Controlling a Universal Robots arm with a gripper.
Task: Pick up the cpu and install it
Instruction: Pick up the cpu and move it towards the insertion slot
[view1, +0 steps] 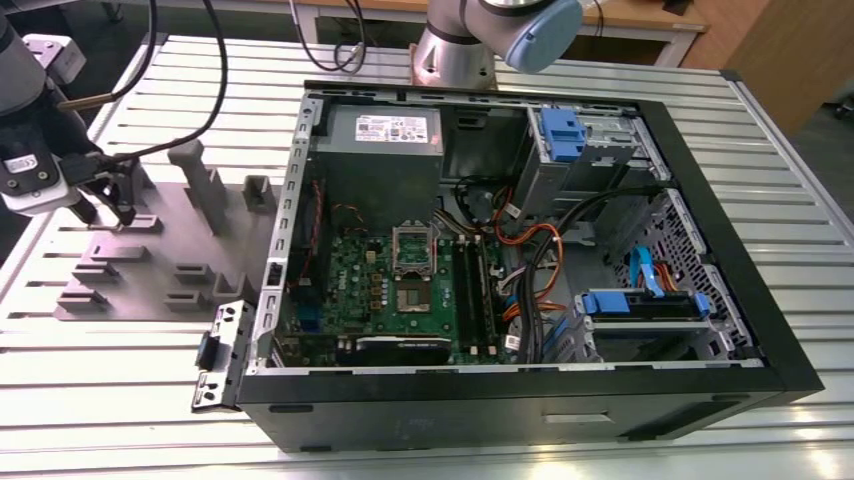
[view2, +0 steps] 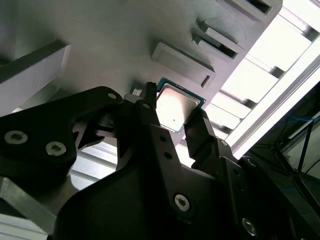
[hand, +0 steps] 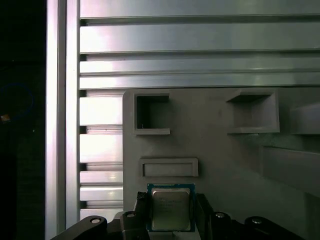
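While the gripper (view1: 107, 211) is reaching down onto the grey tray (view1: 160, 255) at the exterior view's left, the open computer case (view1: 694, 250) is sitting well apart at the exterior view's right on the metal table (view1: 120, 385). Tall grey posts (view1: 200, 175) are standing up just beside the gripper, and a black cable (view1: 167, 148) is hanging close to it. Inside the case, the socket (view1: 414, 245) is lying on the green board (view1: 360, 285), with wires (view1: 523, 250) crowding near it.

In the second wrist view, the gripper (view2: 175, 114) is pinching the cpu (view2: 175, 102), with a finger (view2: 149, 107) touching each side. A raised block (view2: 182, 65) is sitting just beside the cpu.

In the first wrist view, the cpu (hand: 170, 207) is sitting snug in the gripper (hand: 171, 212), down at the tray (hand: 225, 165) and near the tray's edge. A low frame (hand: 169, 167) is lying just beside the cpu.
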